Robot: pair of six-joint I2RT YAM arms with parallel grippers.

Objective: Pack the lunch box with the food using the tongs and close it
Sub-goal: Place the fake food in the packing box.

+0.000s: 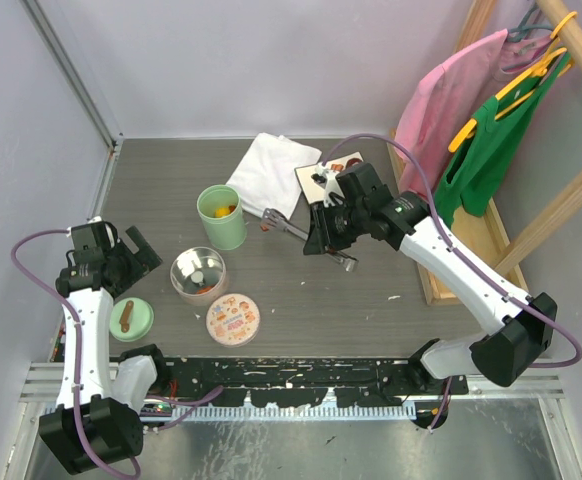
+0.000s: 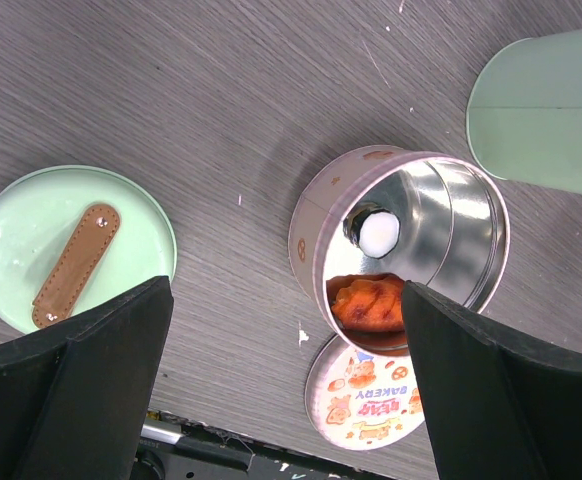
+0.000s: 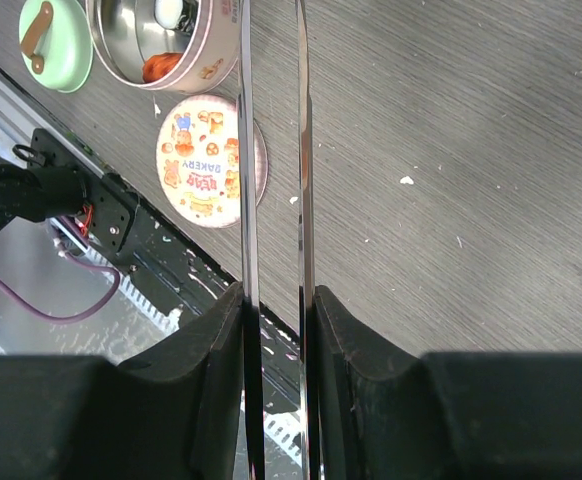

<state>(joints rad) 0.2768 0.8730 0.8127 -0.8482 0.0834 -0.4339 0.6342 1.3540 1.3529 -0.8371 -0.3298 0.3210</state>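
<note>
The lunch box shows as an open round metal tin (image 1: 198,272) (image 2: 441,215) (image 3: 203,60). It holds an orange piece of food (image 2: 366,300) (image 3: 159,66) and a small white ball (image 2: 378,232). More orange and yellow food (image 1: 219,210) sits in a tall mint-green cup (image 1: 221,218) (image 2: 546,110). My right gripper (image 1: 328,238) (image 3: 278,295) is shut on the tongs (image 1: 291,229) (image 3: 248,150), pressing their two thin arms together above the table's middle. The tong tips point towards the cup. My left gripper (image 1: 136,252) (image 2: 286,300) hangs open just left of the tin, holding nothing.
A mint-green lid (image 1: 131,318) (image 2: 71,245) with a brown knob lies left of the tin. The printed bakery lid (image 1: 233,318) (image 3: 203,160) lies near the front edge. A white cloth (image 1: 271,170) and a card (image 1: 321,172) lie at the back. A wooden rack with aprons (image 1: 491,130) stands on the right.
</note>
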